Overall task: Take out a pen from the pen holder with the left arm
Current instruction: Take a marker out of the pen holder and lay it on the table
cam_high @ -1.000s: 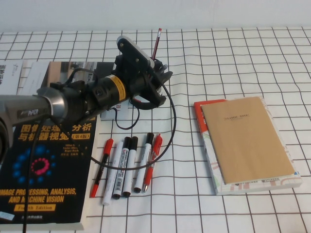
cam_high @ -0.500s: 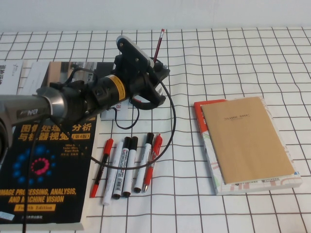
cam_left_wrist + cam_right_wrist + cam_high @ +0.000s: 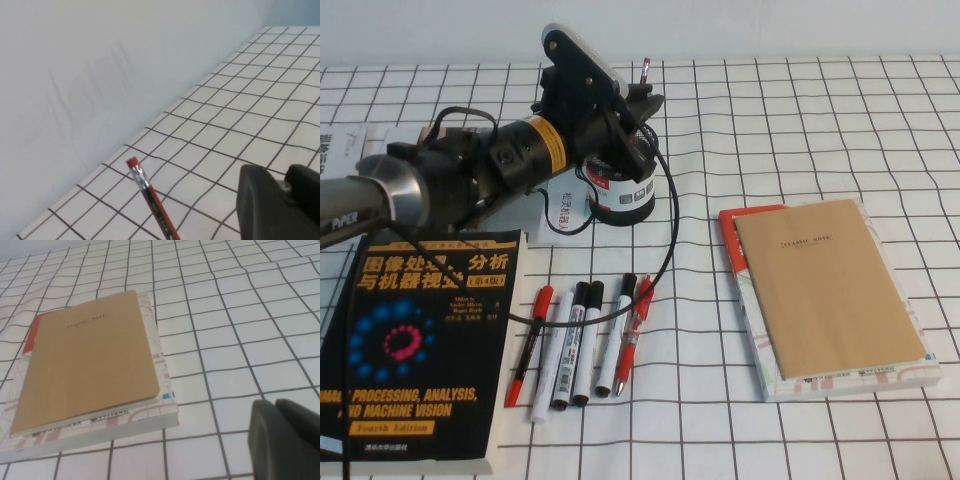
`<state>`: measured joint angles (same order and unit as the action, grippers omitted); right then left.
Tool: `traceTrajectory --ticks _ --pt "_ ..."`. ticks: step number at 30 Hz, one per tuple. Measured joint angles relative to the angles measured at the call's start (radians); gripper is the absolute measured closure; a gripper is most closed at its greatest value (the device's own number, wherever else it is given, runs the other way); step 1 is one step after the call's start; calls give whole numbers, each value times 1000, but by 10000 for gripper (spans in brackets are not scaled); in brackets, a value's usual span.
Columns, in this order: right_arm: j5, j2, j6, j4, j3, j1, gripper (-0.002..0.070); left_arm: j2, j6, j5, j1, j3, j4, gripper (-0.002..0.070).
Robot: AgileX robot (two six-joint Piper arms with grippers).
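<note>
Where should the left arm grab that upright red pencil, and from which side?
Pinch the red pencil on its shaft below the metal ferrule, coming from the robot's side, where the left gripper is beside it; it stands near-upright, eraser up. The right gripper sits by the tan notebook.

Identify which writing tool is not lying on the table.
The red eraser-tipped pencil, upright in the black-and-white pen holder; the pens and markers lie flat in a row. The right gripper is near the tan notebook.
</note>
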<state>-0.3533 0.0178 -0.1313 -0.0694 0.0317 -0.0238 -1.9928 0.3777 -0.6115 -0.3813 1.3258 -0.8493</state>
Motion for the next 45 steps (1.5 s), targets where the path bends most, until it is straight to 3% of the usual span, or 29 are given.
traceTrajectory --ticks 8,12,16,22,28,31,34,41,45 --pt "0 0 0 0 0 0 693 78 5 6 5 0 -7 620" --pt "0 0 0 0 0 0 693 165 80 21 14 0 -8 620" --pt "0 0 0 0 0 0 693 262 290 79 29 0 -59 620" --pt "0 0 0 0 0 0 692 401 784 156 62 -2 -267 620" --pt "0 0 0 0 0 0 692 500 852 224 64 -105 -228 620" --pt "0 0 0 0 0 0 693 530 729 295 64 -199 -96 620" --pt "0 0 0 0 0 0 692 554 509 410 62 -275 126 620" --pt "0 0 0 0 0 0 692 583 -330 838 31 -312 892 620" --pt "0 0 0 0 0 0 692 576 -610 1039 34 -312 1261 620"
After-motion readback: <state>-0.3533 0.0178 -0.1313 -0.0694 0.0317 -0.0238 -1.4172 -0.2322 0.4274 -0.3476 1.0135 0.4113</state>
